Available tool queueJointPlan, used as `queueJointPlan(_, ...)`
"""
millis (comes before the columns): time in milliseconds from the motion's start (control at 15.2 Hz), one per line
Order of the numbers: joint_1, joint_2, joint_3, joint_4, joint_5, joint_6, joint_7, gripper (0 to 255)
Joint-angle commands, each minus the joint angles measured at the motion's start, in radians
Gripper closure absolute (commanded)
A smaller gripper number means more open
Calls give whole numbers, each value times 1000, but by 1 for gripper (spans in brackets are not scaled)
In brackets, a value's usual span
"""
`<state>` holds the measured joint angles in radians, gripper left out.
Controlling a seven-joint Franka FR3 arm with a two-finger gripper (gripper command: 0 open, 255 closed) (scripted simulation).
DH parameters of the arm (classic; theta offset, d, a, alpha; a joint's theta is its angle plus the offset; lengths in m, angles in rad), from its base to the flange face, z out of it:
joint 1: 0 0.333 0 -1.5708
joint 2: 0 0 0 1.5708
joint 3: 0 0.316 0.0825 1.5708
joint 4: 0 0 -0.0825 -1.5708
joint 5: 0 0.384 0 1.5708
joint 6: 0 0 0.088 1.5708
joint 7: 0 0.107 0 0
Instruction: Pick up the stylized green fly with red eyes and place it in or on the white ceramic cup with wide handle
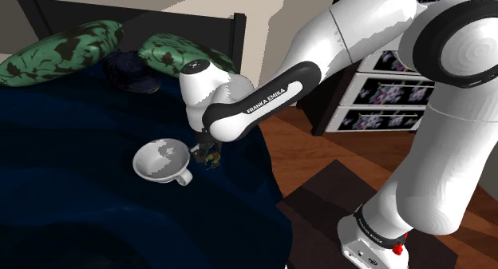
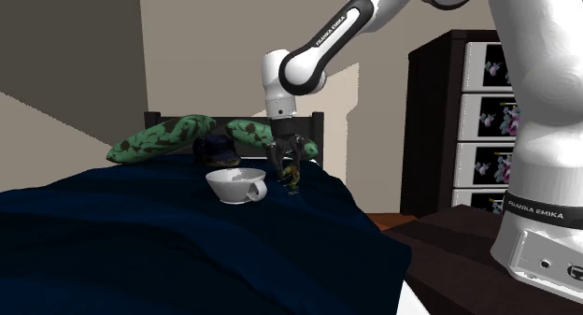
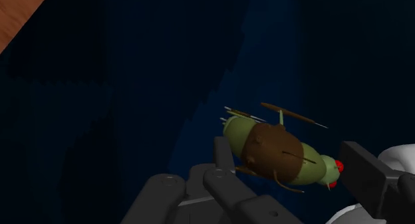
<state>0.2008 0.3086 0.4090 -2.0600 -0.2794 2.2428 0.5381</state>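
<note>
- white cup (image 1: 148, 171) upright on dark blue blanket (image 1: 72, 148); inside bare
- gripper (image 1: 206, 154) pinching green fly (image 3: 273, 149), red eyes, just beside cup handle, outside cup
- blanket edge near on shoulder view's right; open blanket leftward

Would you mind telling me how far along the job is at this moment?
Done: the gripper sits at the fly, beside the cup. In hand: its fingers appear closed on the fly. Left: lift it over and set it in the cup, which holds nothing yet.
</note>
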Motion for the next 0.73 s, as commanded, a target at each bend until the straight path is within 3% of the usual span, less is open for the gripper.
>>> queueJointPlan(0, -3, -15, 4, 8, 11, -22, -10, 255)
queueJointPlan(660, -16, -96, 22, 49, 65, -132, -53, 255)
